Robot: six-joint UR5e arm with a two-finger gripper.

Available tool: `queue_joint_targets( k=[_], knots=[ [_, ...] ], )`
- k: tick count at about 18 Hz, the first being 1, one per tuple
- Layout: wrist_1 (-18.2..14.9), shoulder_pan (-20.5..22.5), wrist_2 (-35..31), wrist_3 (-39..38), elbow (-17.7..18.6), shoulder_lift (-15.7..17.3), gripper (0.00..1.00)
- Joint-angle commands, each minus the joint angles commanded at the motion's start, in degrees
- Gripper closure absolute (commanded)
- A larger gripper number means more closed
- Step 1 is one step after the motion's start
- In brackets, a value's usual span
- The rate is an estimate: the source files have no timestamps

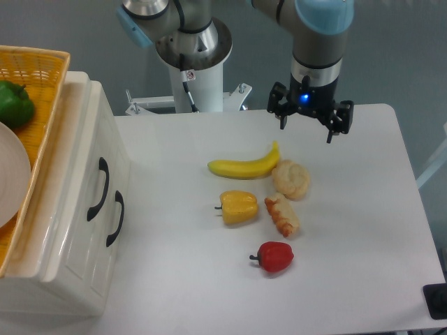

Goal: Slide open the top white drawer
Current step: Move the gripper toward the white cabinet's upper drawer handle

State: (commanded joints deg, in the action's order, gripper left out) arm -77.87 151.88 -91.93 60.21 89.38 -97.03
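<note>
The top white drawer [82, 157] is the upper front of a glossy cream cabinet at the left, with a curved black handle [98, 188]. It sits flush with the cabinet and looks shut. The lower drawer's handle [115, 218] is just to the right of it in the picture. My gripper [306, 127] hangs over the back of the table, far to the right of the cabinet. Its fingers point down and stand open with nothing between them.
Food lies mid-table: a banana [244, 166], a yellow pepper [239, 207], a bread roll [291, 179], a pastry [283, 215] and a red pepper [275, 257]. A wicker basket [42, 91] on the cabinet holds a green pepper [14, 103] and a white plate [10, 174].
</note>
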Motion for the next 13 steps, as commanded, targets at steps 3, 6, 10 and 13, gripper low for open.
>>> queue_joint_targets(
  k=[3,6,10,13],
  knots=[
    [0.00,-0.53,-0.09,-0.18,0.09,0.09,0.00],
    [-0.35,-0.71,0.17,-0.79,0.09,0.09,0.00],
    [-0.35,-1.15,0.61,-3.17,1.31,-0.18,0.00],
    [-0.35,-1.23,0.97,-5.27,2.29,0.17,0.00]
  ],
)
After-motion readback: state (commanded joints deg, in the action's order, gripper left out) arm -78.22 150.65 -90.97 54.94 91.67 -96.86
